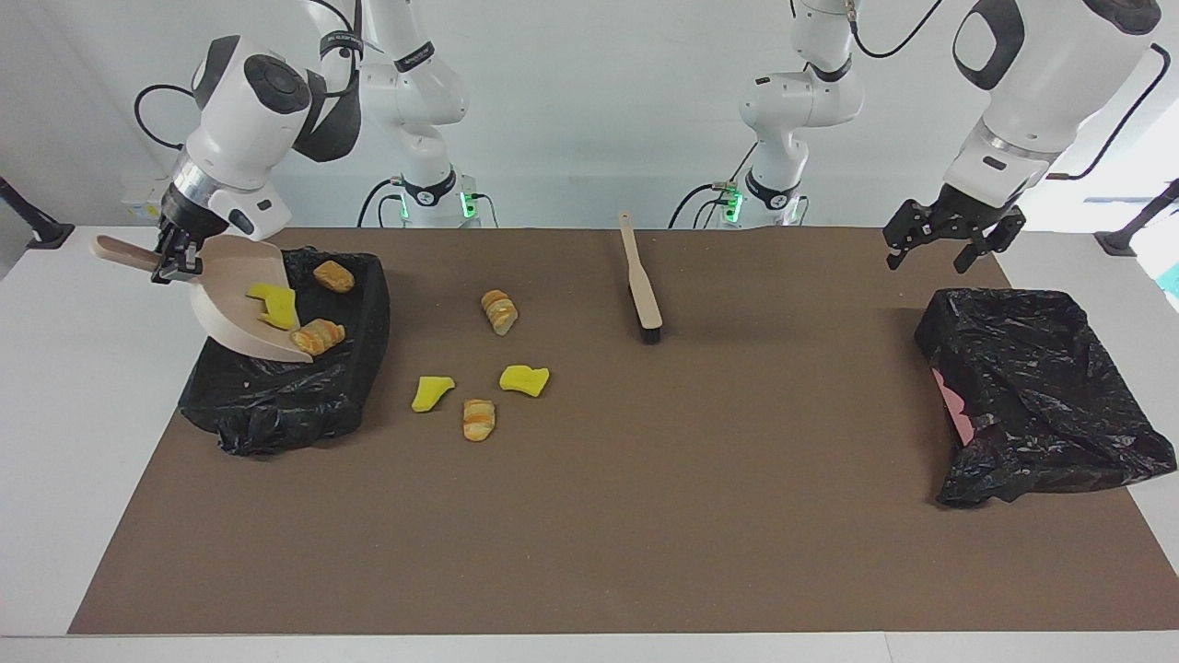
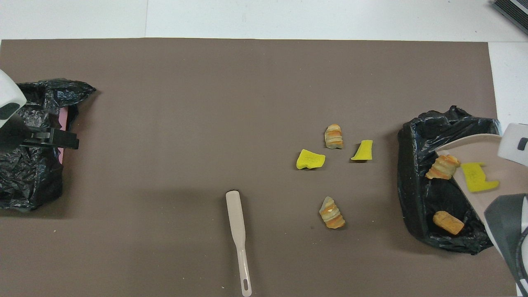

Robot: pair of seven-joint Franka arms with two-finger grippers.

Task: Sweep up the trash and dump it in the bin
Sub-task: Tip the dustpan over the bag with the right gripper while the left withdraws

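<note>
Yellow and orange-tan trash [image 1: 285, 318] slides down the tilted dustpan [image 1: 235, 308], held slanted over the black-lined bin [image 1: 285, 387] so pieces tip in; one lump [image 1: 332, 275] already lies inside. Four more pieces [image 1: 479, 387] sit on the tabletop [image 1: 645, 516] beside that bin, toward the brush [image 1: 642, 293]. The right gripper [image 1: 173, 262] is clamped on the dustpan's handle. The left gripper [image 1: 949, 235], fingers apart, waits above the second bin [image 1: 1041, 396].

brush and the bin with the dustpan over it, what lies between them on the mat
Four trash pieces: two yellow sponge chunks and two striped bread lumps, loose on the mat between the brush and the bin. Both views show it.
</note>
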